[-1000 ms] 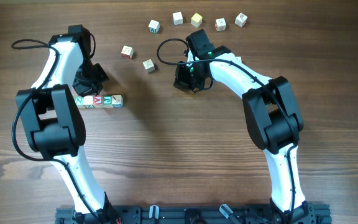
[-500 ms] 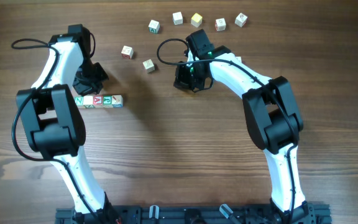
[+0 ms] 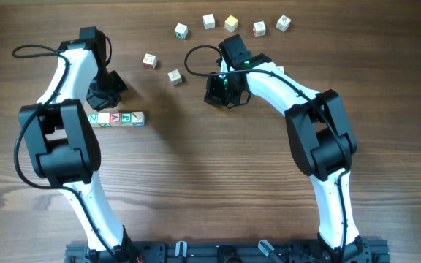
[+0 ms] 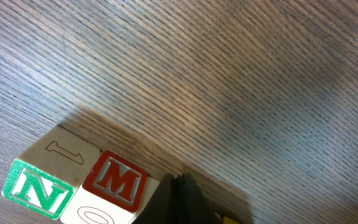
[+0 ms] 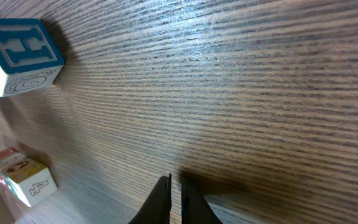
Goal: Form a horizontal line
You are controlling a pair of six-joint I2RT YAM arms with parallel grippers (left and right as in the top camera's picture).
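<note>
The horizontal line [image 3: 115, 117] is a short row of white letter cubes at the left of the table, starting with a green N. In the left wrist view I see its green N cube [image 4: 39, 190] and the red M cube [image 4: 114, 180] beside it. My left gripper [image 3: 104, 91] hangs just behind the row, shut and empty; its fingertips [image 4: 179, 199] are right next to the M cube. My right gripper [image 3: 221, 91] is at the table's middle back, fingers [image 5: 174, 199] together and empty, low over bare wood.
Several loose letter cubes lie along the back: two nearer ones [image 3: 150, 61] [image 3: 175, 76] and an arc behind [image 3: 231, 23]. The right wrist view shows a teal H cube [image 5: 20, 53] and two more cubes [image 5: 20, 174] at its left edge.
</note>
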